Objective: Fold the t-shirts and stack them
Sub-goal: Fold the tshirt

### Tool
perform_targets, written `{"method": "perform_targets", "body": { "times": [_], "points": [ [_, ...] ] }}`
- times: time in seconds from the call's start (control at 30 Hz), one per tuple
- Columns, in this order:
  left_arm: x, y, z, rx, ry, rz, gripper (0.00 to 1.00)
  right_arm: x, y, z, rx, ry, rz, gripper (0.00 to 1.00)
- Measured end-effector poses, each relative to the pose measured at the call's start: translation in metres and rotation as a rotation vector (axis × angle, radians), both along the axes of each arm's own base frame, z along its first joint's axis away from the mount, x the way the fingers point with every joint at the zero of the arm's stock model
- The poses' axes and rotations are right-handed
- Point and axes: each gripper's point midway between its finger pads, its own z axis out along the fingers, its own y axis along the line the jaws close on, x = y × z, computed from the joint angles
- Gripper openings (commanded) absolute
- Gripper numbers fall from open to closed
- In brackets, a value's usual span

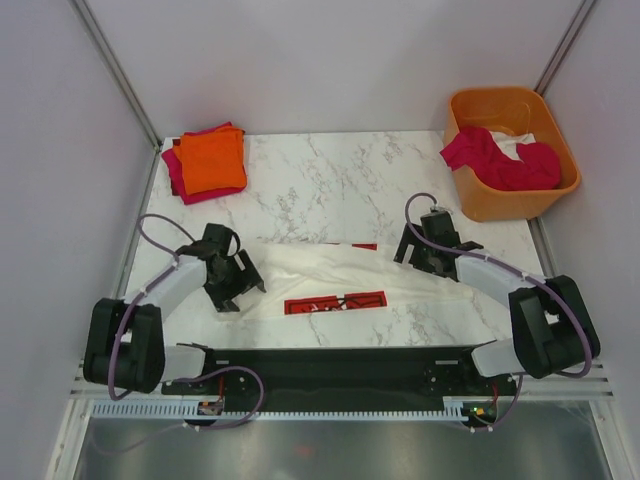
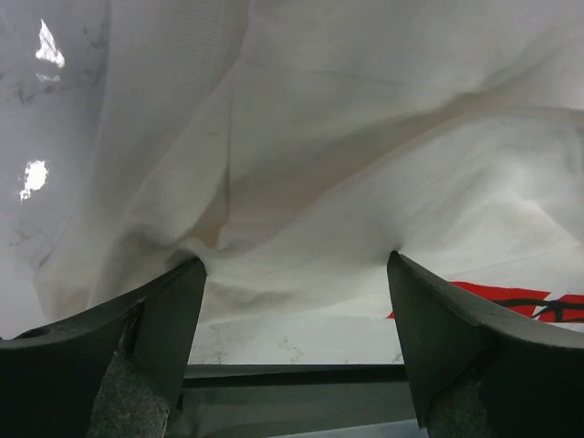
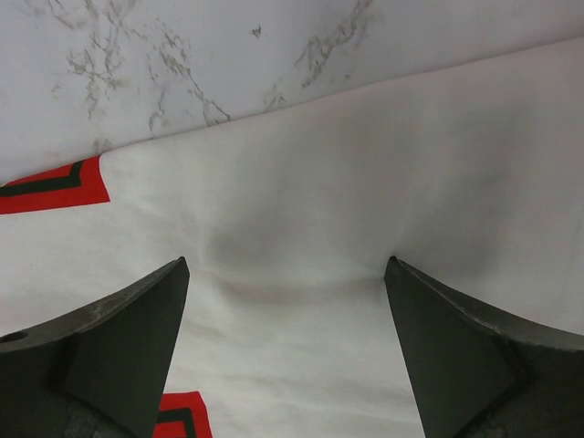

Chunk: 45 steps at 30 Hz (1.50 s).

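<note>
A white t-shirt (image 1: 330, 268) with a red logo panel (image 1: 335, 301) lies partly folded across the table's front middle. My left gripper (image 1: 235, 290) is open, its fingertips pressing on the shirt's left end; the cloth (image 2: 310, 164) fills the left wrist view. My right gripper (image 1: 425, 258) is open with its tips down on the shirt's right end, and the white cloth (image 3: 301, 274) spans between the fingers. A folded orange t-shirt (image 1: 211, 160) lies on a folded magenta-red one (image 1: 178, 176) at the back left. A magenta-red t-shirt (image 1: 495, 158) hangs out of the tub.
A rigid orange plastic tub (image 1: 512, 150) stands at the back right, with white cloth (image 1: 520, 148) inside. Grey walls close in the table on the left, back and right. The black mounting rail (image 1: 330, 365) runs along the near edge.
</note>
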Motion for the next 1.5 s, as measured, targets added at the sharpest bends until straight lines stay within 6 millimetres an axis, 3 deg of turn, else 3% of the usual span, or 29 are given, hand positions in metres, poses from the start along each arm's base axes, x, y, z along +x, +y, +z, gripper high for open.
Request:
{"method": "perform_targets", "body": {
  "times": [0.1,0.13,0.17,0.43,0.47,0.53,0.67,0.73,0.8,0.9,0.97,1.03,1.13,1.23,1.3,1.4,1.5],
  "points": [
    [0.01,-0.001,-0.007,0.062,0.018,0.011,0.65,0.007,0.004,0.001,0.02,-0.041,0.013,0.98],
    [0.015,-0.002,-0.008,0.081,0.021,0.009,0.42,0.007,0.007,0.002,0.029,-0.058,0.02,0.98],
    [0.02,-0.003,-0.01,0.094,0.03,0.013,0.3,0.006,0.009,0.002,0.033,-0.067,0.026,0.98],
    [0.083,-0.018,-0.011,0.112,0.012,0.007,0.3,-0.025,0.05,0.007,0.124,-0.09,0.152,0.98],
    [0.097,-0.022,-0.009,0.11,0.0,0.008,0.03,-0.032,0.055,0.007,0.137,-0.085,0.168,0.98],
    [0.135,-0.029,-0.008,0.124,-0.034,-0.017,0.02,-0.045,0.067,0.008,0.162,-0.075,0.197,0.98],
    [0.236,-0.052,0.002,0.134,-0.145,-0.095,0.02,-0.079,0.097,0.009,0.21,-0.04,0.265,0.98],
    [0.291,-0.069,0.003,0.111,-0.226,-0.134,0.02,-0.105,0.114,0.011,0.247,-0.016,0.312,0.98],
    [0.329,-0.085,0.003,0.079,-0.275,-0.171,0.02,-0.132,0.128,0.012,0.272,0.014,0.368,0.98],
    [0.378,-0.114,0.007,-0.007,-0.367,-0.227,0.08,-0.169,0.156,0.016,0.273,0.054,0.501,0.98],
    [0.399,-0.13,0.008,-0.062,-0.439,-0.259,0.57,-0.191,0.18,0.023,0.245,0.069,0.647,0.98],
    [0.405,-0.143,0.014,-0.141,-0.48,-0.292,0.99,-0.203,0.21,0.04,0.237,0.047,0.785,0.98],
    [0.412,-0.15,0.034,-0.19,-0.54,-0.312,1.0,-0.193,0.239,0.078,0.237,-0.067,0.873,0.98],
    [0.402,-0.145,0.045,-0.181,-0.543,-0.335,1.0,-0.169,0.244,0.121,0.212,-0.222,0.866,0.98],
    [0.396,-0.138,0.066,-0.159,-0.566,-0.347,1.0,-0.148,0.241,0.154,0.181,-0.331,0.832,0.98],
    [0.385,-0.125,0.12,-0.122,-0.64,-0.346,1.0,-0.105,0.228,0.198,0.133,-0.461,0.713,0.98],
    [0.359,-0.105,0.196,-0.074,-0.751,-0.325,1.0,-0.047,0.192,0.222,0.074,-0.525,0.52,0.98]
  ]
}}
